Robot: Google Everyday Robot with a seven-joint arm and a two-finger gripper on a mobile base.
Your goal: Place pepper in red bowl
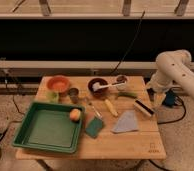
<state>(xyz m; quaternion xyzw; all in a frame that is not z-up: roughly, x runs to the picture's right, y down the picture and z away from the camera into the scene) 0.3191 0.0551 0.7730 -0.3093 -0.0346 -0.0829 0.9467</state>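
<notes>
hovering claw (158,97) beside wooden table (130,145), speckled floor (10,107)

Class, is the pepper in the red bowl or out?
Out. The pepper lies on the table near the dark bowl, far from the red bowl; the claw hangs by the table's right edge.

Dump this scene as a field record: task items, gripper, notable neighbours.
pepper: lying on the table, right of the dark bowl, in no bowl
red bowl: back left of the table, beside the light-green cup
gripper: at the table's right edge, open, holding nothing, apart from the pepper
dark bowl: centre back, white spoon resting in it
green tray: front left, orange fruit inside
status: pepper not yet picked up
</notes>
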